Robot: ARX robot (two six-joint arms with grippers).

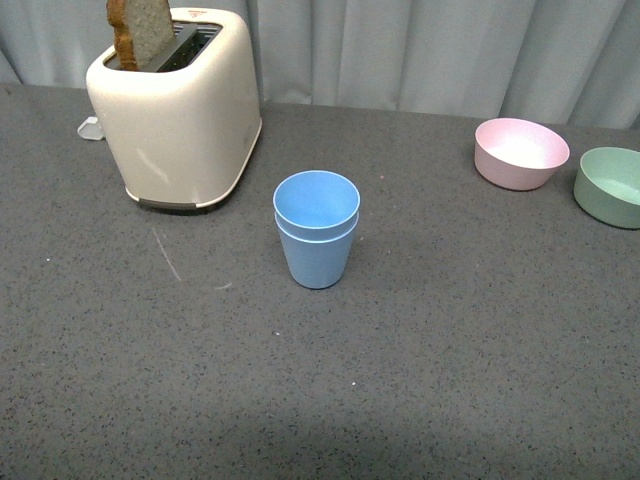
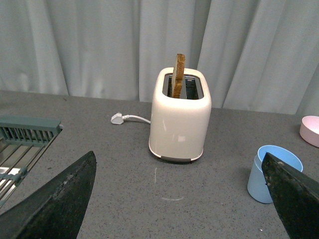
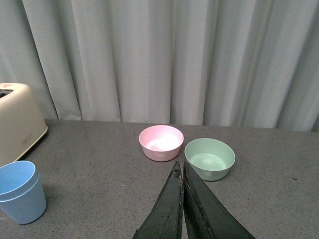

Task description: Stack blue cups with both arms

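Observation:
The two blue cups (image 1: 317, 228) stand nested one inside the other, upright, in the middle of the grey table. Neither arm shows in the front view. In the left wrist view my left gripper (image 2: 178, 156) is open wide with nothing between its fingers. There the blue cups (image 2: 269, 172) sit just beside one black finger (image 2: 294, 191), partly hidden by it. My right gripper (image 3: 180, 164) is shut with its fingers pressed together and holds nothing. In its view the blue cups (image 3: 20, 191) stand off to one side, well apart from it.
A cream toaster (image 1: 180, 110) with a slice of bread (image 1: 140, 32) stands at the back left, its plug (image 2: 117, 118) lying behind it. A pink bowl (image 1: 520, 152) and a green bowl (image 1: 610, 185) sit at the back right. A grey rack (image 2: 22, 137) shows in the left wrist view.

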